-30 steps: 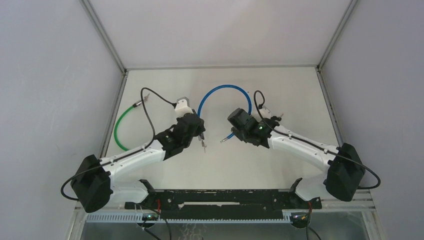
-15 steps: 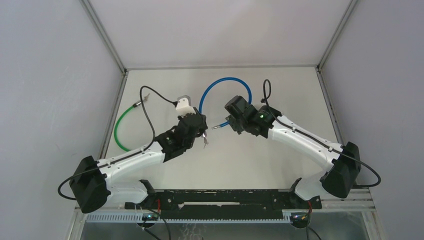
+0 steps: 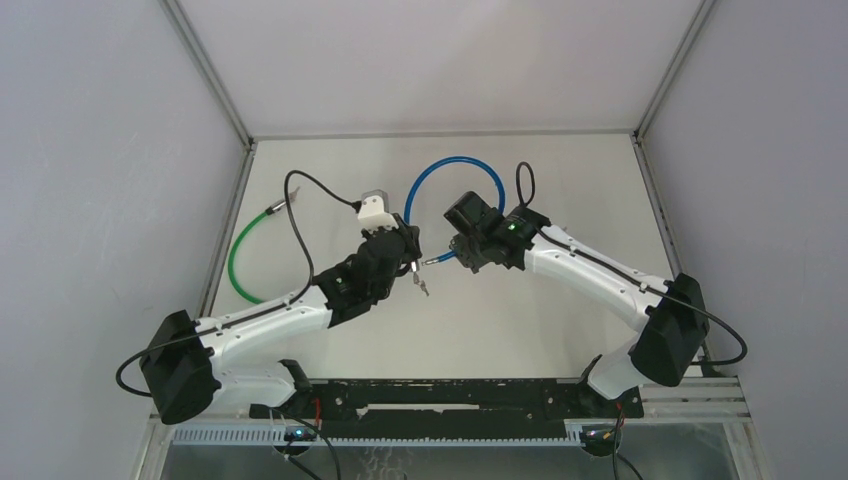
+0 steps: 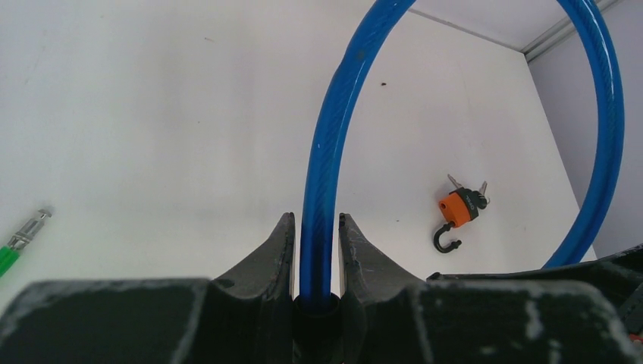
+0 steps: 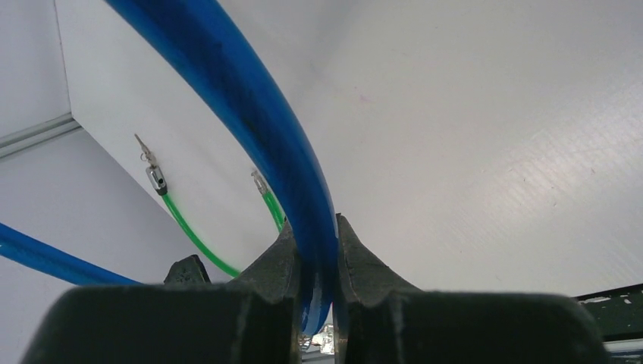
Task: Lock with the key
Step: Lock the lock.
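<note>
We hold both arms stretched forward and inward, the wrists near each other; our left gripper and our right gripper each clamp the blue cable.

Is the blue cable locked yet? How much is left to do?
Not yet. Done: the left gripper and right gripper each pinch one end of the blue cable. In hand: its metal tip points at the left gripper's end, close but not clearly in. Left: push it in, then turn the key dangling there.

Key tiny, shape indistinct
</note>
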Motion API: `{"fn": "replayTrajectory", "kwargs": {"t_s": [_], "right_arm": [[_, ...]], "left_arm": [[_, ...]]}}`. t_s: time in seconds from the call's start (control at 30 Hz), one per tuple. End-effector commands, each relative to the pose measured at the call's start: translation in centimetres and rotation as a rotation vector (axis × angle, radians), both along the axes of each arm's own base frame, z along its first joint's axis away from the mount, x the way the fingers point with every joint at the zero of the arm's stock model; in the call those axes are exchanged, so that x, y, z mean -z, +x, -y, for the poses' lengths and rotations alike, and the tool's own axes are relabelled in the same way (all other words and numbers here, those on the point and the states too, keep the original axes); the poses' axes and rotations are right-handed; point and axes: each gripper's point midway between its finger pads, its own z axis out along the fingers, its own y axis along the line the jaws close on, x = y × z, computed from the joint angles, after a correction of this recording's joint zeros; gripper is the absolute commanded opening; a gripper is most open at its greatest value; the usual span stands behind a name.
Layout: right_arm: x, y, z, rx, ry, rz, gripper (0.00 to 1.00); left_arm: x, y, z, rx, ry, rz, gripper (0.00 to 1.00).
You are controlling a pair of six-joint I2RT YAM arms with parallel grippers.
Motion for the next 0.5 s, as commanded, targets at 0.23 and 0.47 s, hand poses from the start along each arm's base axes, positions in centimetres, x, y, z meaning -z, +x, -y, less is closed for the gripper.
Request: {"fn": "replayTrajectory", "kwargs": {"t_s": [0.23, 0.47], "right_arm": [[-2.11, 1.5, -1.87, 0.001, 0.088, 0.011, 0.0], [-1.65, 1.36, -2.28, -0.015, 0.095, -0.011, 0.0]], "left_arm": [[-4.54, -0.06, 0.6, 0.044, -0.04, 0.115, 0.0], [-4.33, -0.4, 0.55, 0.077, -0.004, 0.125, 0.0]]}}
